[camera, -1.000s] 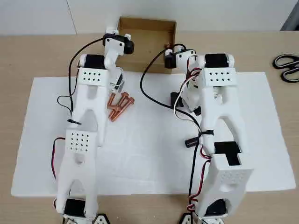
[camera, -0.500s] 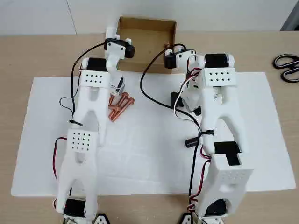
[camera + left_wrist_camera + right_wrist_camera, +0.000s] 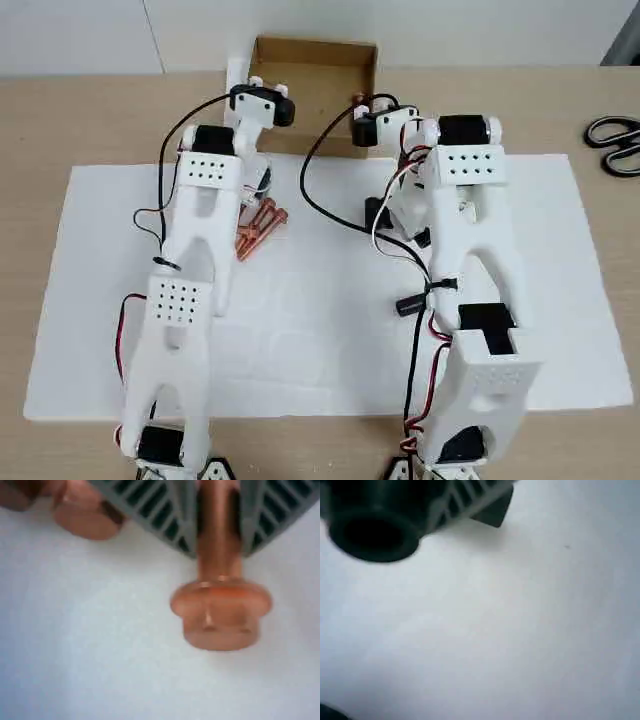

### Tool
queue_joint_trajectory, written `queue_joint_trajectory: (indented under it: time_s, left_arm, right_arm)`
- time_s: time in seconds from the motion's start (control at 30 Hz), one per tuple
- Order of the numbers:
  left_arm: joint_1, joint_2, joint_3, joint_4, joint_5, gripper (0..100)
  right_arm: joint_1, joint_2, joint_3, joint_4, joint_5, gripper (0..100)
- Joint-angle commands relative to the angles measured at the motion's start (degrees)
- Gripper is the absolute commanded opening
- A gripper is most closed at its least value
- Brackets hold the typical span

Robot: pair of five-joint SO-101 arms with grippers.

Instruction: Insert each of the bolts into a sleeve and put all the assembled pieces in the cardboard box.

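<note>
In the left wrist view a copper bolt (image 3: 219,611) hangs head-down over the white sheet, its shaft clamped between the ribbed grey fingers (image 3: 150,505) of my left gripper (image 3: 218,545). More loose bolts (image 3: 257,224) lie just beside that gripper (image 3: 258,186) in the high view. My right gripper (image 3: 395,520) is shut on a black sleeve (image 3: 374,534), whose open bore faces the camera. It hovers low over the sheet, by other black sleeves (image 3: 374,212). The cardboard box (image 3: 316,52) stands at the back between the arms.
A white foam sheet (image 3: 320,330) covers the middle of the wooden table. Scissors (image 3: 614,141) lie at the far right edge. A black cable (image 3: 318,205) loops across the sheet between the arms. Another loose bolt (image 3: 82,512) lies close to the held one.
The left arm has shifted slightly to the right and toward the box, keeping the bolt in its gripper. The right arm has stayed still.
</note>
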Motion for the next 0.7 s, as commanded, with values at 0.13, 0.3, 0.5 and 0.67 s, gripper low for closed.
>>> queue_joint_trajectory:
  time_s: [0.13,0.3,0.5,0.67]
  left_arm:
    - [1.1,-0.5,-2.3,-0.7,0.5,1]
    - [2.4,-0.5,-11.4,3.7,0.5,1]
    - [2.3,-1.0,-16.3,4.6,0.7,1]
    - [2.1,-6.5,-16.1,4.6,2.5,1]
  right_arm:
    - [-0.4,-0.7,-2.7,0.9,-0.7,0.4]
    - [-0.4,-0.7,-2.7,0.9,-0.5,0.4]
    - [-0.4,-0.7,-2.7,0.8,-0.4,0.4]
    - [-0.4,-0.7,-2.7,0.8,-0.6,0.5]
